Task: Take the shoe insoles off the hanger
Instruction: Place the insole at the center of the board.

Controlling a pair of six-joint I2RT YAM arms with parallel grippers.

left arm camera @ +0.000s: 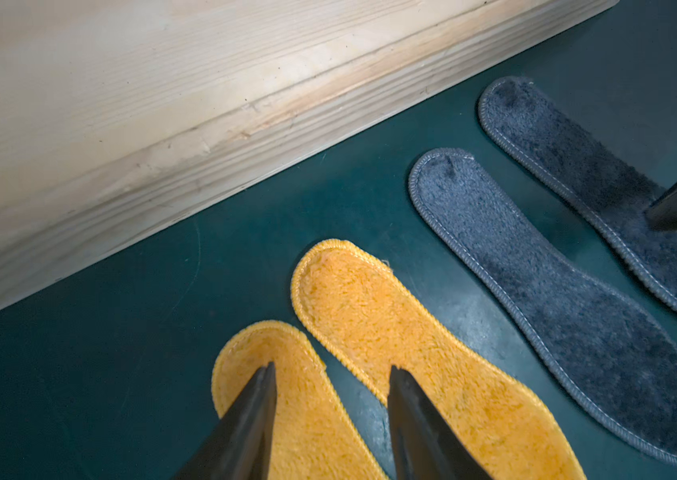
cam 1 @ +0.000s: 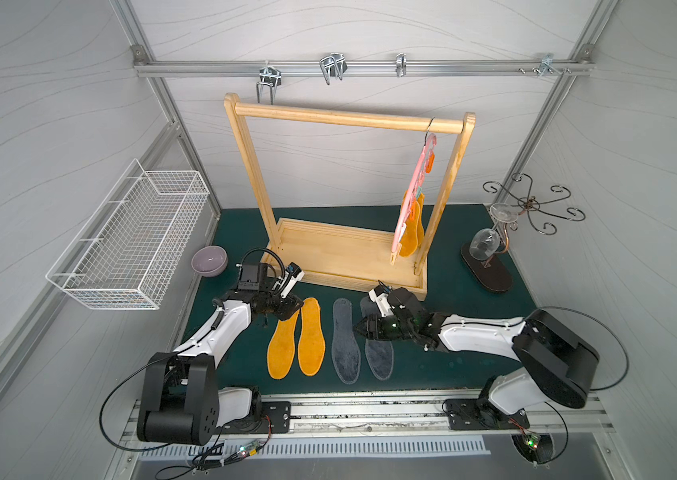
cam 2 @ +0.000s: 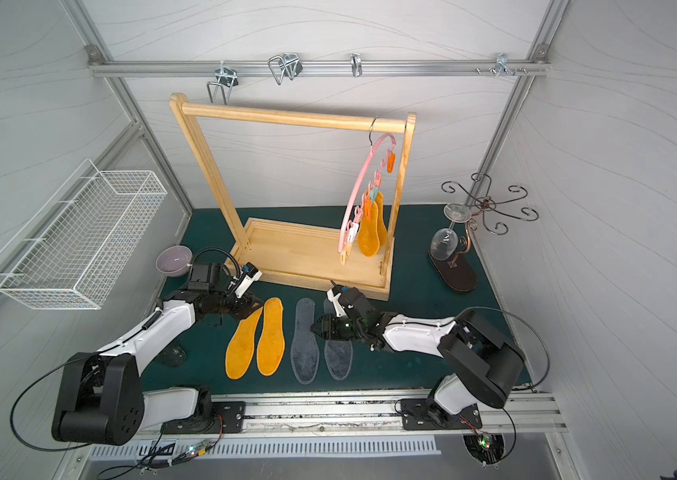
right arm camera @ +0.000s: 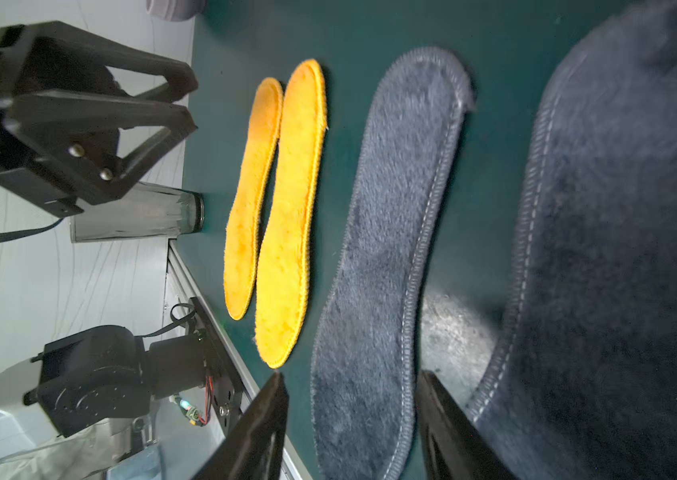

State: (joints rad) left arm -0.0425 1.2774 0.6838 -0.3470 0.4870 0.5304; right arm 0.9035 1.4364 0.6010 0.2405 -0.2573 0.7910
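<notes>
Nearest the lens in both top views are the two arms' black shoulders at the bottom of the frame. From them the left gripper (cam 1: pixel 291 309) and right gripper (cam 1: pixel 363 328) reach in low toward the middle.

Four insoles lie flat in a row on the green mat (cam 1: pixel 453 353), an orange pair (cam 1: pixel 311 340) left of centre and a grey pair (cam 1: pixel 345 345) just right of it. Their narrow ends point at the wooden rack (cam 1: pixel 349 118), and they were probably laid side by side so that none covers another.

The left gripper's jaws stand partly apart and empty over the narrow ends of the orange pair. The right gripper's jaws are also parted and grip nothing (its wrist view shows a grey insole lying on the mat beneath the gap).

Two more orange insoles (cam 1: pixel 411 232) hang clipped to the pink hanger (cam 1: pixel 417 183), hooked at the rack bar's right end, upper right of centre. By my judgement the job is two-thirds done.
</notes>
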